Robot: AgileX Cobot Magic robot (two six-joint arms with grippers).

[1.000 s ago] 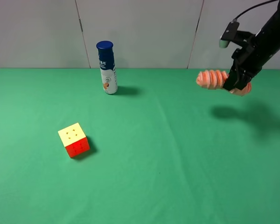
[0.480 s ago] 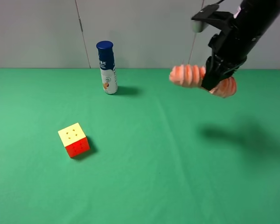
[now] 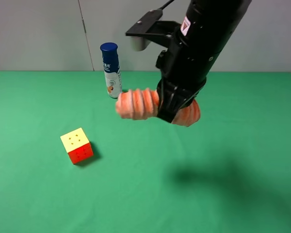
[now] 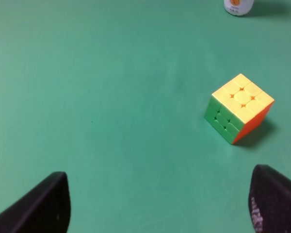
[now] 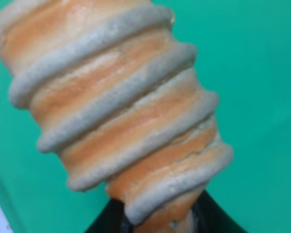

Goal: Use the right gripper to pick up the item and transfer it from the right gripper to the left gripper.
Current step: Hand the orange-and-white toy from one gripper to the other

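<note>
**A:** High view: your right hand (image 3: pixel 172 109) has swung in from the far right. It now hangs clamped on the item (image 3: pixel 136 103), in the air just right of the bottle (image 3: pixel 111 70). The pickup looks done, and only the handover is left.

**B:** Anything in your way?

**A:** Only the cube (image 3: pixel 77 145), on the tabletop (image 3: pixel 39 97) left of the bottle and nearer you.

**B:** Left wrist view?

**A:** Your left hand (image 4: pixel 157 208) is spread wide and empty, high over the tabletop, with the cube between it and the bottle.

**B:** Right wrist view?

**A:** The item fills it, pinched tight.
</note>
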